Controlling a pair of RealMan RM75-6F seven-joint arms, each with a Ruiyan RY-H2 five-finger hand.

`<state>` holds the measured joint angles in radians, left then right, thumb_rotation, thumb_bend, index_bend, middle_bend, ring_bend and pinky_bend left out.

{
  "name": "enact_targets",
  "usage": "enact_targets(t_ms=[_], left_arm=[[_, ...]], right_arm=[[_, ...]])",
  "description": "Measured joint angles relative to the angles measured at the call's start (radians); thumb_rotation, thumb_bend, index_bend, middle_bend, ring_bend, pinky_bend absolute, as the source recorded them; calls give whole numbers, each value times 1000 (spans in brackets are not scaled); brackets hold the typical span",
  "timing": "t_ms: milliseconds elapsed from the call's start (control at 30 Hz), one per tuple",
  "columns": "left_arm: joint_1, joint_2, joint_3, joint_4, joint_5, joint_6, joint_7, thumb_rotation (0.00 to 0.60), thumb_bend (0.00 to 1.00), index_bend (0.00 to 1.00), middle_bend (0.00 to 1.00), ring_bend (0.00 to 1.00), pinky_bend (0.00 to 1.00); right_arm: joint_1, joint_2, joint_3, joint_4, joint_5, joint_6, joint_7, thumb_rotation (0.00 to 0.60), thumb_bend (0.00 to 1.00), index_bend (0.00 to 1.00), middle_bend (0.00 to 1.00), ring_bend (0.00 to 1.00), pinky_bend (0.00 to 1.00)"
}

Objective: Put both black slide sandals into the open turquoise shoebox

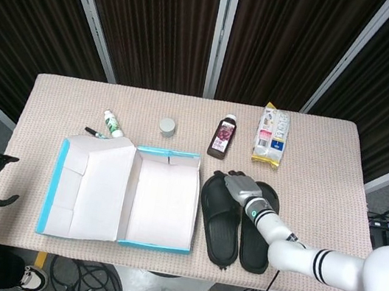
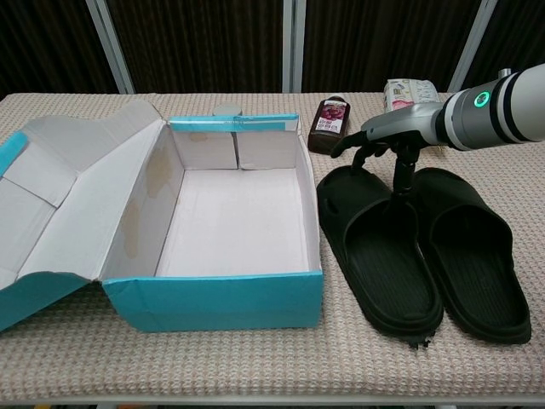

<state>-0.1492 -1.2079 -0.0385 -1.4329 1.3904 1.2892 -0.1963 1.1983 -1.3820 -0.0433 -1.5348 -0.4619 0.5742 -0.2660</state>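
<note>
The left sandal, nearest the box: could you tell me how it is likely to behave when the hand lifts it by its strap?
The left sandal looks like one moulded foam piece, so probably light and fairly stiff, flexing a little. Held by the strap where the right hand reaches, its long heel end may droop. Its matte surface should not slip much, and it lies against the other sandal, which may get nudged.
</note>
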Motion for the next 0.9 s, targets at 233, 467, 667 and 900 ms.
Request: enact_targets(t_ms=[233,467,667,900], left_arm=[[-1,1,5,1,-1,-12,-9,600,167,215,200,132,225],[-4,6,3,-9,-6,-22,-9,600,168,215,200,132,225],[-10,9,1,-24,-8,-28,8,600,168,215,200,132,225],[-17,9,-2,-43,-12,-34,30,600,167,215,200,132,226]], right_arm=[[-19,-21,15,1,-11,87,-1,600,39,24,448,55,0],[-43,13,42,-41,-35,119,11,600,51,95,458,72,0],[-77,109,66,-127,-96,154,31,600,62,160,482,109,0],[-137,254,100,-251,-196,189,75,600,69,199,498,130,23]])
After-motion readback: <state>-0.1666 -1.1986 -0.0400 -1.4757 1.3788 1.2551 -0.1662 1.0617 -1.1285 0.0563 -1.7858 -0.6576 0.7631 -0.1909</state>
